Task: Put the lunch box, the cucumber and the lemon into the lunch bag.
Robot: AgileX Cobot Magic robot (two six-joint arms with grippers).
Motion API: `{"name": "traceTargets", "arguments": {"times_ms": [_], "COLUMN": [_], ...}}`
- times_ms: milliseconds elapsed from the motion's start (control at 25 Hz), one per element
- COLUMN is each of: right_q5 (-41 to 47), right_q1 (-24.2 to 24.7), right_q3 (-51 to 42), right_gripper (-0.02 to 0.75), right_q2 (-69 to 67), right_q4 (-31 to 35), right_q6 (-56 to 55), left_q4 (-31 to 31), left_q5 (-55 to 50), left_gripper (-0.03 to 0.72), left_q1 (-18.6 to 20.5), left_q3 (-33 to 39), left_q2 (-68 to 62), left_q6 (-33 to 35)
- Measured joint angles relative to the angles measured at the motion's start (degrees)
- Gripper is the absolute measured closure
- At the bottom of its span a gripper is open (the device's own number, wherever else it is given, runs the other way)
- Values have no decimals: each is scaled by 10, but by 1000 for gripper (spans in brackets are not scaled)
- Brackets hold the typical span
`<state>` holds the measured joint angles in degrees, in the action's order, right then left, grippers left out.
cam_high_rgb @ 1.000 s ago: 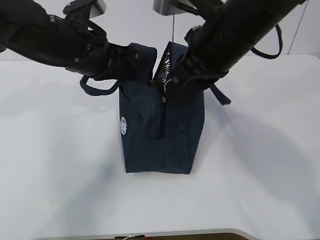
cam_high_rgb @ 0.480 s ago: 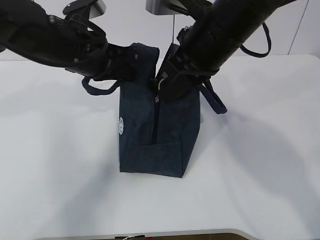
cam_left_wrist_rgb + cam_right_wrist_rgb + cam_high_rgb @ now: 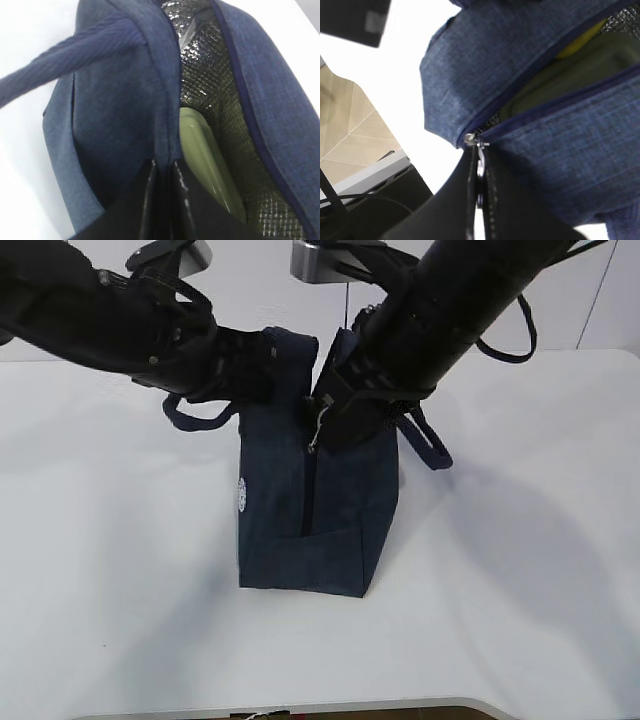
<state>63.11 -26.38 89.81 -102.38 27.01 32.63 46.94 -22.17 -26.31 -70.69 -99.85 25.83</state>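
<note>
The navy lunch bag [image 3: 300, 530] stands upright mid-table. My left gripper [image 3: 272, 368] pinches its top left rim; in the left wrist view the fingertips [image 3: 164, 166] close on that fabric edge. Inside, against the foil lining [image 3: 200, 70], lies the lunch box, showing its sage-green lid [image 3: 200, 150]. My right gripper [image 3: 322, 412] is shut on the metal ring pull [image 3: 480, 172] at the zipper's end. Through the narrow slit the yellow lemon [image 3: 580, 41] shows. The cucumber is hidden.
The bag rests on a white table [image 3: 120, 570] with its front edge [image 3: 300, 708] near. Loop handles hang off the bag at left [image 3: 195, 420] and right [image 3: 425, 445]. Beyond the table, floor and dark equipment [image 3: 360, 200] show.
My right gripper has moved left with the ring pull, and the bag's mouth has narrowed so the foil lining no longer shows from outside. The bag shifted slightly left. The left arm held still.
</note>
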Motion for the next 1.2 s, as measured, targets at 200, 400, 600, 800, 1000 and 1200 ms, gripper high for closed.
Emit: {"name": "traceTargets", "arguments": {"times_ms": [200,400,600,800,1000,1200], "right_q5": [4,6,7,7,7,9], "right_q1": [0,0,0,0,0,0], "right_q3": [2,2,3,3,9,17], "right_gripper": [733,733,733,733,733,733], "right_q2": [-2,-2,-4,-3,-5,-6], "right_q4": [-5,-6,-7,-9,-10,-10], "right_q6": [0,-1,-1,-1,-1,-2], "left_q4": [4,6,6,6,42,108], "left_q5": [-8,-47,-77,-130,-135,-113], "left_gripper": [449,186,148,145,145,145], "left_q1": [0,8,23,34,35,36], "left_q3": [0,0,0,0,24,101], "left_q2": [0,1,35,64,87,125], "left_q6": [0,0,10,29,76,133]}}
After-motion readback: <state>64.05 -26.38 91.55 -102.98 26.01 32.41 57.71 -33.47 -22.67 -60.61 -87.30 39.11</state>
